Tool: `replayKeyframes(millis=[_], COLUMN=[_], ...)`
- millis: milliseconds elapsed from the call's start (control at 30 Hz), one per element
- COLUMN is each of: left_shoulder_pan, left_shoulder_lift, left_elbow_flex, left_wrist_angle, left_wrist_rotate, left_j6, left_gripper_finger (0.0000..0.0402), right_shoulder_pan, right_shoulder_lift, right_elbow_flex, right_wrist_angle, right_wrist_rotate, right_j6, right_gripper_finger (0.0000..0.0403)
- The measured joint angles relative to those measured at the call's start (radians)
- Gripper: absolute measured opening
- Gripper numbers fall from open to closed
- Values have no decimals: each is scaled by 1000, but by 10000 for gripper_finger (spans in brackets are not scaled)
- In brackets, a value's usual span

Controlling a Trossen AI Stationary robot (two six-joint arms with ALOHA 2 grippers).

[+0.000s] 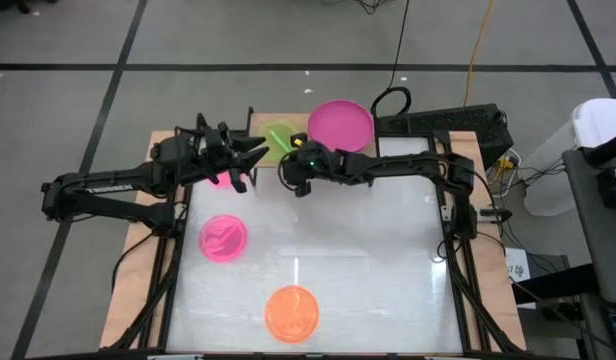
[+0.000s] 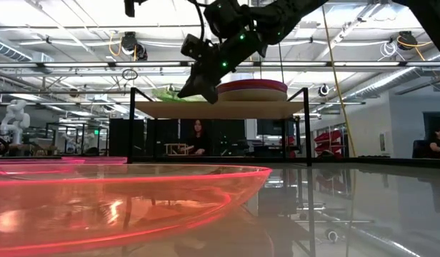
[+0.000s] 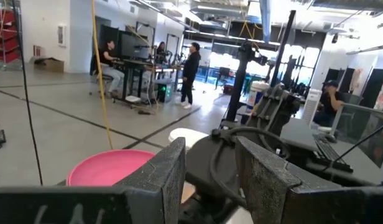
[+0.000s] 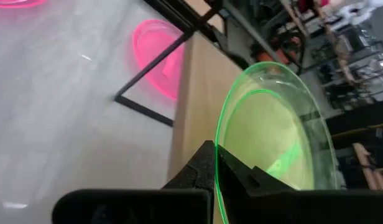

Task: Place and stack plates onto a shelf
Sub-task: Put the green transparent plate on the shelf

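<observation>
The shelf is a light-wood board on black legs at the table's far edge. A magenta plate lies on its right half, on top of a beige one. My right gripper is shut on a translucent green plate, held over the shelf's left half. My left gripper hovers open just left of the shelf, with nothing between its fingers. A pink plate and an orange plate lie flat on the table. Another pink plate lies by the shelf's left legs. My right gripper pinches the green plate's near rim between its two fingers. The fingers come in slanting down from the table's right and near side. The plate is tilted over the shelf board; whether its far edge rests on the board I cannot tell.
The left arm reaches in from the table's left edge, close beside the green plate. A power strip and cables lie behind the shelf on the right. The table's middle and right hold no objects.
</observation>
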Motion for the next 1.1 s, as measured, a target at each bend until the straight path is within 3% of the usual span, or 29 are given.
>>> replayKeyframes(millis=[600,1100], left_shoulder_pan=[0,0], left_shoulder_lift=[0,0], left_elbow_flex=[0,0], left_wrist_angle=[-7,-22], left_wrist_rotate=[0,0], left_j6=[2,2], left_gripper_finger=[145,145], right_shoulder_pan=[-35,-30], right_shoulder_lift=[0,-4], right_elbow_flex=[0,0], right_wrist_angle=[66,87], right_wrist_rotate=[-18,-22], right_j6=[71,100], right_gripper_finger=[3,84])
